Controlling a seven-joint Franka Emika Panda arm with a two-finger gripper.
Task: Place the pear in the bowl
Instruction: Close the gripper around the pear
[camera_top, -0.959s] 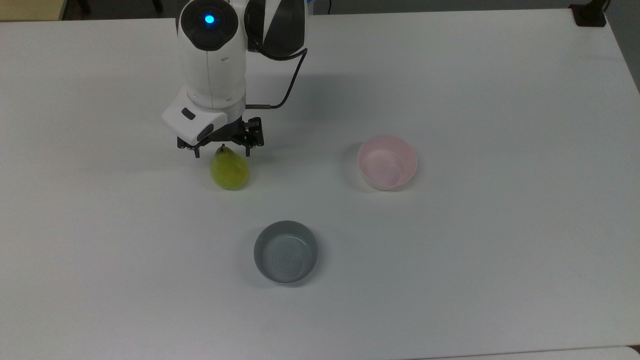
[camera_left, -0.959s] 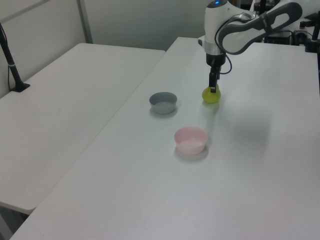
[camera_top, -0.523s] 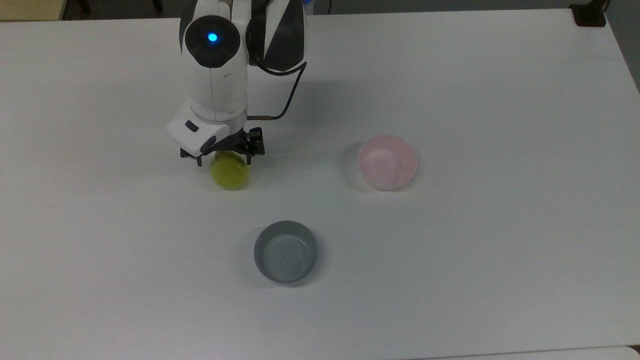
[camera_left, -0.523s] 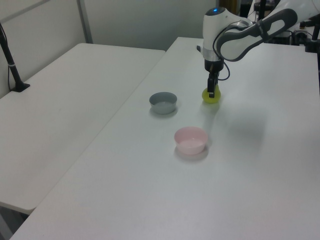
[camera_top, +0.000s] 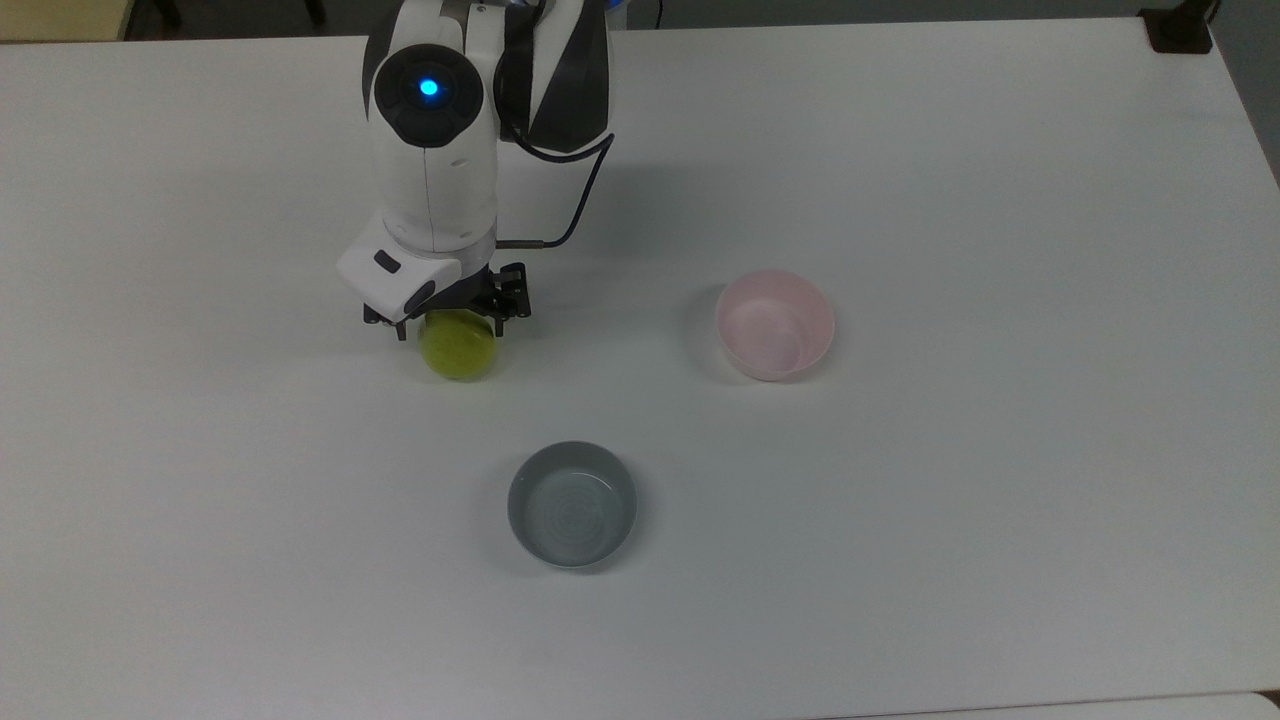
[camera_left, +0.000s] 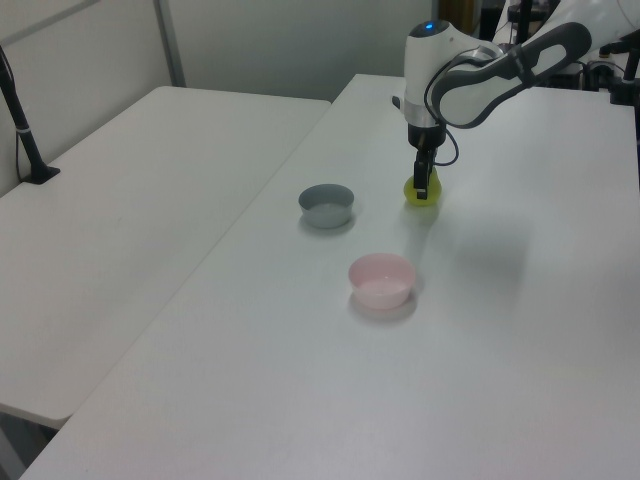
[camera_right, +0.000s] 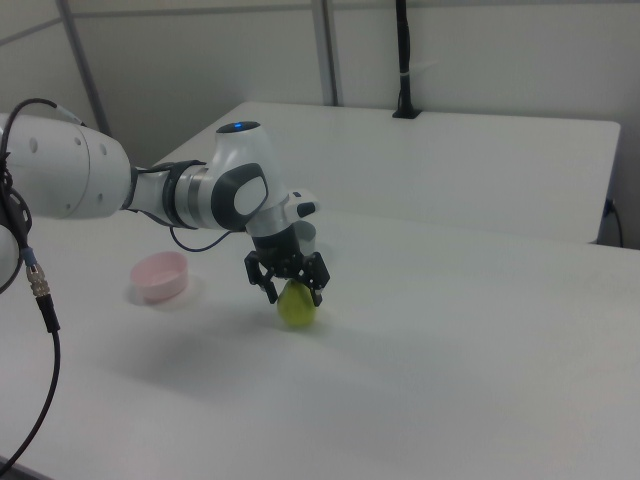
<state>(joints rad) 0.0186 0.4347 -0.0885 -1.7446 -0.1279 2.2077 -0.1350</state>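
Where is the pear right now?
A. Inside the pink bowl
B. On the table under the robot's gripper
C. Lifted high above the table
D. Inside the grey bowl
B. The pear sits on the table with the gripper straddling its top; both bowls are empty.

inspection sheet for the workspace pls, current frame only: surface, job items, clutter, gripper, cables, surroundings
Surface: white table, bare apart from the items below.
Job's things: pear on the table; pink bowl empty, at the top view's right of the pear.
Clutter: grey bowl, empty.
Gripper: gripper down over the pear, fingers open either side of it.
Cables: black cable looping off the wrist.
Surroundings: second white table; black post behind.
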